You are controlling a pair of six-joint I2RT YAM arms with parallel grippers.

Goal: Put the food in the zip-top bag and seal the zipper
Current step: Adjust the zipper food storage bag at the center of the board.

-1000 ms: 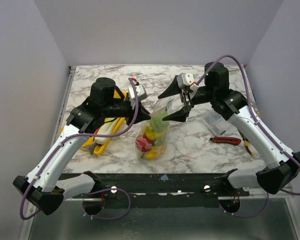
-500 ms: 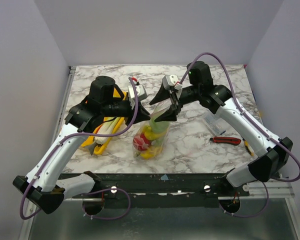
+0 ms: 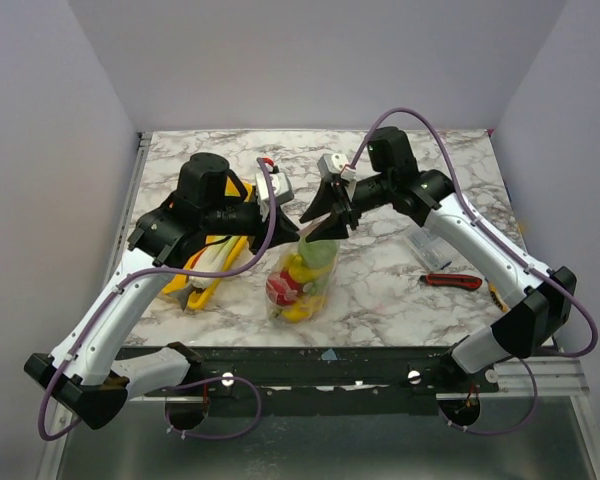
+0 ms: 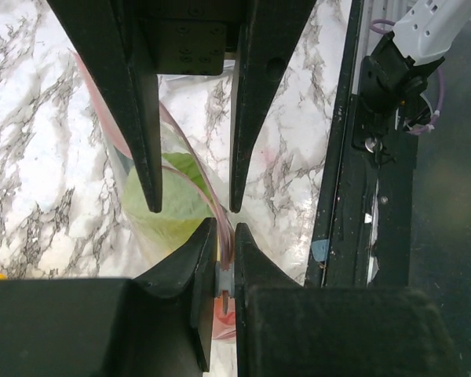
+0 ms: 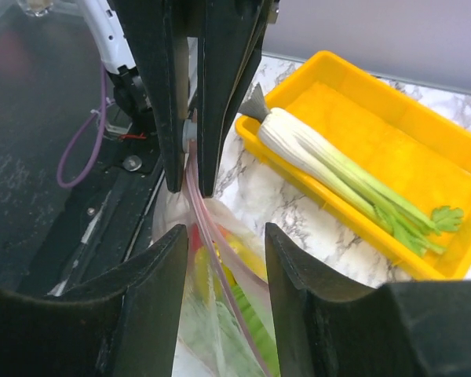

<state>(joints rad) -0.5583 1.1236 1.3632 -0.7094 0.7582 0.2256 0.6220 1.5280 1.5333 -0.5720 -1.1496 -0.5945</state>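
- Red-handled tool: lies flat on the marble tabletop.
- Clear packet of grey bits: just behind the tool, not touching it.
- Small yellow item: just right of the tool at the table edge, kind unclear.
- Yellow tray: well to the tool's left.
- Black frame rail: in front of the tool, along the near edge.

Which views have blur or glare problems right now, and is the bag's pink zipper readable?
Top external: even light, soft shadows, sharp; zip-top bag barely glares. Left wrist: left gripper renders flat black, zipper readable. Right wrist: dark, defocused left side; yellow tray crisp.
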